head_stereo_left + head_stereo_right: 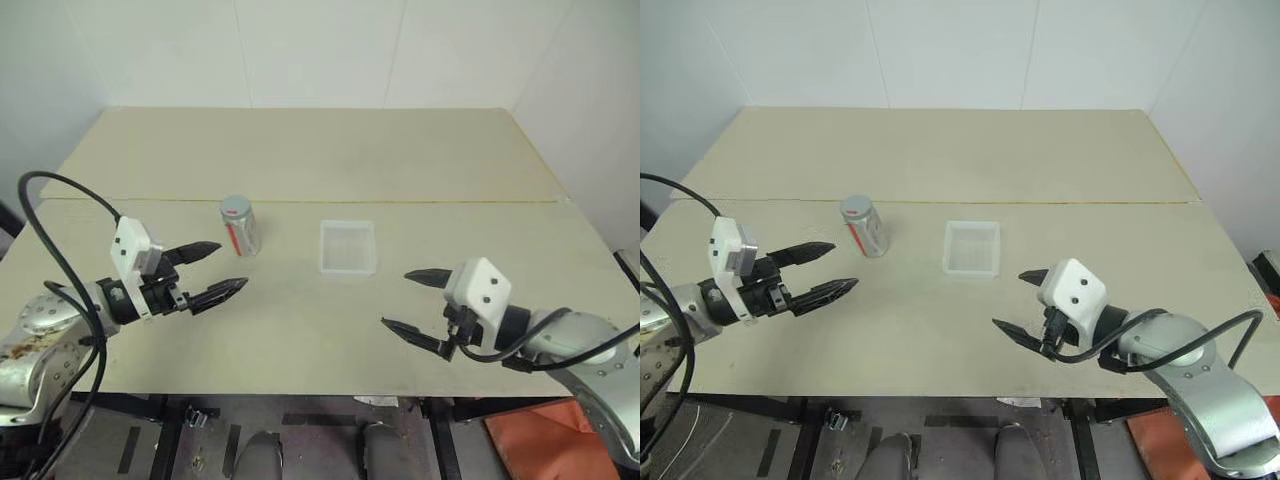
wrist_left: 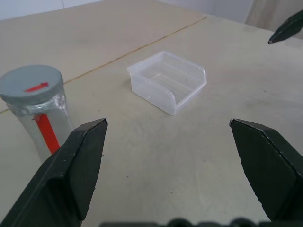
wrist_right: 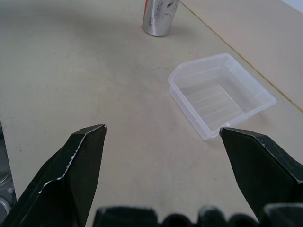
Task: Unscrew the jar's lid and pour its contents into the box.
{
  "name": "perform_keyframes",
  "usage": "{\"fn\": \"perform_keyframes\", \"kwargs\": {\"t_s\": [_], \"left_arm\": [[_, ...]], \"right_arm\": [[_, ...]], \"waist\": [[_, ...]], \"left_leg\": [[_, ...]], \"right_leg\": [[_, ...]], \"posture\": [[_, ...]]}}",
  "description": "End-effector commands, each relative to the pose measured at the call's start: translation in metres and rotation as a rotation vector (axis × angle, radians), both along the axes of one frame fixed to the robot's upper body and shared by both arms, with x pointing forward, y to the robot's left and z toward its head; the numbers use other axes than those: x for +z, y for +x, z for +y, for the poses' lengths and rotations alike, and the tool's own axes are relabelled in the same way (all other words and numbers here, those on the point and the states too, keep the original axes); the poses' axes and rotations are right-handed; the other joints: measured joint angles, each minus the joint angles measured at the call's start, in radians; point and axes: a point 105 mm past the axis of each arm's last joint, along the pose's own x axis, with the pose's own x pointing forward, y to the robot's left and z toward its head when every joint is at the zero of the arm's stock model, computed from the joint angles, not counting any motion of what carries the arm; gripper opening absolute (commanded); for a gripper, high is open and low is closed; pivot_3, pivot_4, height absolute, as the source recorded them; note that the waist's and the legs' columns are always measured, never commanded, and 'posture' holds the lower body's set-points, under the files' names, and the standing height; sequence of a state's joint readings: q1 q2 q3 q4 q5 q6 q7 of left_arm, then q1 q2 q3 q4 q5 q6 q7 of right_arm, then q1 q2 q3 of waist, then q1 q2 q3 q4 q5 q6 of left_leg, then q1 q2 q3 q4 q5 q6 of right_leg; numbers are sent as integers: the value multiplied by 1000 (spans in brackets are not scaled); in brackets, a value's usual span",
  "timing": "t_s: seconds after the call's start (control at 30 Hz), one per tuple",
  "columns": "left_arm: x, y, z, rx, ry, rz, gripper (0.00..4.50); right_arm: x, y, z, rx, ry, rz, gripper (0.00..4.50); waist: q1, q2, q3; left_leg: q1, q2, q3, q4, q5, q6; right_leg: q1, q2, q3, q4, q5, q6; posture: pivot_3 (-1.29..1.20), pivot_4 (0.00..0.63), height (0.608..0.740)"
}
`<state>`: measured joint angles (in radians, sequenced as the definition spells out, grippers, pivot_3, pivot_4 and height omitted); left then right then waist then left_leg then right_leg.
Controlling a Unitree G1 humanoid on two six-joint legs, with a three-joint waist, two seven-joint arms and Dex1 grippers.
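Left gripper point(image 1: 218, 268): released, jaws wide, empty.
Right gripper point(image 1: 412, 301): released, empty, well away.
Small silvery-clear jar point(image 1: 240, 228): upright on the worktop point(image 1: 330, 150), grey lid point(image 1: 235, 207) seemingly on, just beyond the left gripper.
Clear plastic box point(image 1: 347, 247): beside the jar.

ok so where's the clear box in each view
Left eye view: the box sits mid-table, right of centre.
Right eye view: box at centre.
Left wrist view: box in the upper middle.
Right wrist view: box in the right half.
Shared landmark: the jar, upright, apart from the box.
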<state>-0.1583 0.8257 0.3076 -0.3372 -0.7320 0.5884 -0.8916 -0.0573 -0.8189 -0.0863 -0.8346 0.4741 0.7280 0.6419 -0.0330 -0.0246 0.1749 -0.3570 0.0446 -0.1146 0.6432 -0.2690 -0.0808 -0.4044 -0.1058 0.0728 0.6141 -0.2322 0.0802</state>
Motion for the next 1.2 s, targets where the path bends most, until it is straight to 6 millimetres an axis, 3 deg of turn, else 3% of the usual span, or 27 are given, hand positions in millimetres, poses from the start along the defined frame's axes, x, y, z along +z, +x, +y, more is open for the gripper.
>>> {"fn": "perform_keyframes", "kwargs": {"t_s": [0.03, 0.27, 0.47, 0.6, 0.9, 1.2], "left_arm": [[6, 7, -5, -31, 16, -28, 4500], [6, 10, -4, 5, 4, -34, 4500], [7, 20, -24, 14, 17, -63, 4500], [-11, 6, -28, 27, 89, -43, 4500], [-14, -3, -30, 100, 80, -28, 4500], [-32, 12, -17, 439, -25, 31, 4500]], "right_arm": [[2, -4, 0, -25, -23, -23, 4482], [1, -11, -6, -35, -27, -15, 4482], [20, 11, -34, -23, -14, -36, 4482], [22, 17, -47, 8, 2, -43, 4482], [31, 20, -58, 74, -5, -20, 4482], [38, 27, -54, 121, -44, -38, 4482]], "waist": [[1, 0, 0], [-10, 0, 0], [-6, -1, 0], [-11, -1, 0], [-6, -1, 0], [-7, -1, 0]], "left_leg": [[0, 0, 0, 0, 0, 0], [0, 0, 0, 0, 0, 0], [2, 0, 0, 0, 0, 0], [2, 0, 0, 0, 0, 0], [1, 0, 0, 0, -1, 2], [2, 0, 0, 2, -1, 2]], "right_leg": [[0, 0, 0, 0, 0, 0], [0, 0, 0, 0, 0, 0], [2, 0, 0, 0, 1, 1], [2, 0, 0, 0, 0, 0], [1, 0, 0, 1, 0, 0], [2, 0, 0, 1, 1, 1]], "posture": [[0, 150, 740], [0, 150, 740], [0, 150, 740], [0, 150, 740], [0, 150, 740], [0, 150, 740]]}}
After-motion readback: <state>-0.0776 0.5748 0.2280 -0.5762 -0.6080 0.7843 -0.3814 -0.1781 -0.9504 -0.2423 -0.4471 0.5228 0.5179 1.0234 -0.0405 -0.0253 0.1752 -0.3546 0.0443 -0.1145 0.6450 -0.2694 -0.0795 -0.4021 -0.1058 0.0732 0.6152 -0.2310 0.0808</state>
